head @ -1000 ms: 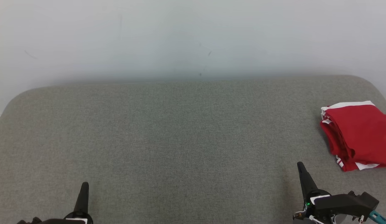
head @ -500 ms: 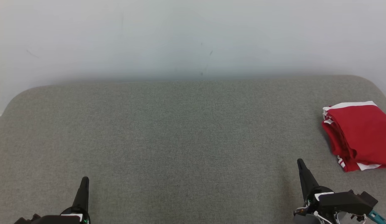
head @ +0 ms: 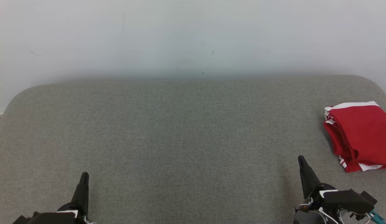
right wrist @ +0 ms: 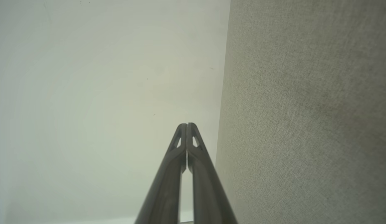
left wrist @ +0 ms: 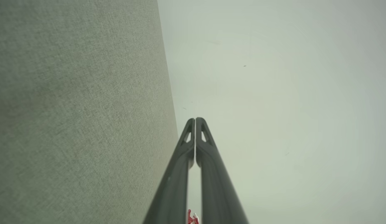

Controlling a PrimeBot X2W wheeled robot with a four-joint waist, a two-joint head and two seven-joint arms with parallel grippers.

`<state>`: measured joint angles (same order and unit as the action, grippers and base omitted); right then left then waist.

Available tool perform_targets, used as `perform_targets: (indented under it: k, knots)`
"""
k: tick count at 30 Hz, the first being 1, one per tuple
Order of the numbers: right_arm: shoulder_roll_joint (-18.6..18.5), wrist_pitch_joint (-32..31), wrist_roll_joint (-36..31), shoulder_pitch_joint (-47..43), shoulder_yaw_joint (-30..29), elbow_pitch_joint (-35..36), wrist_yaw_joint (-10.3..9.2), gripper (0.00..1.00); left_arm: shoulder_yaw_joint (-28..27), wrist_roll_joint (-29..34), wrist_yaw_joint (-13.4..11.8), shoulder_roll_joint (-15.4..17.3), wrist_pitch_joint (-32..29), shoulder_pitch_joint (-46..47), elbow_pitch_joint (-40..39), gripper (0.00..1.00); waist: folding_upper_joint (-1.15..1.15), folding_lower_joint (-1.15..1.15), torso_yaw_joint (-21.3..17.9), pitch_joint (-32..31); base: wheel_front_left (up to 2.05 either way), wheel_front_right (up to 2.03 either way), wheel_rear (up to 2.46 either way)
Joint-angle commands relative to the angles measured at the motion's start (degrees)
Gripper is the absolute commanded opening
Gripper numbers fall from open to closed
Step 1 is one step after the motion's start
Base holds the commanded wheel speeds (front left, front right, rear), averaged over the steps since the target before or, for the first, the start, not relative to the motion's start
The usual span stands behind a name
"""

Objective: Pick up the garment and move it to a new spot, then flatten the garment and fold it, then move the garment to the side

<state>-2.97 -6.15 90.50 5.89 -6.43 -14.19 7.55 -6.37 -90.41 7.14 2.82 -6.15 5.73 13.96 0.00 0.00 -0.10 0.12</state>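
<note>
At the lower left of the head view, the left end effector point(head: 84, 175) points up over the grey fabric-covered table point(head: 168, 130). Its two dark fingers are pressed together into a single narrow spike with nothing between them. The left wrist view shows the same: the left end effector point(left wrist: 195, 119) has its tips touching and only a thin slit lower down, with the grey fabric on one side and the pale wall point(left wrist: 289, 93) on the other. A scrap of red and white point(left wrist: 191, 218) shows through the gap near the bottom edge.

The middle of the table lies flat, running back to the white wall point(head: 193, 37).

At the lower right, the right end effector point(head: 301, 158) also points up and leans slightly to the left, fingers closed tip to tip and holding nothing. Its own wrist view shows the right end effector point(right wrist: 187, 124) with the tips meeting.

Further right, the red garment with white trim point(head: 362, 133) lies folded in a compact stack on the table's right end. It is cut off by the picture's edge and sits apart from the right end effector.
</note>
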Motion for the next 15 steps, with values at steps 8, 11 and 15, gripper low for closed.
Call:
perform_targets:
  k: [8,11,15]
  knots:
    - [0.2,-0.5,2.0,0.5,-0.2,0.2,-0.12,0.0,-0.3,-2.1,0.4,0.1,-0.5,0.8,0.2,0.0,0.0,0.0,0.1,0.1,0.0,0.0,0.0]
    - [0.2,-0.5,2.0,0.5,-0.1,0.2,-0.12,0.0,-0.3,-2.1,0.4,0.1,-0.5,0.8,0.2,0.0,0.0,0.0,0.1,0.1,0.0,0.0,0.0]
    - [0.2,-0.5,2.0,0.5,-0.1,0.2,-0.12,0.0,-0.3,-2.1,0.4,0.1,-0.5,0.8,0.2,0.0,0.0,0.0,0.1,0.1,0.0,0.0,0.0]
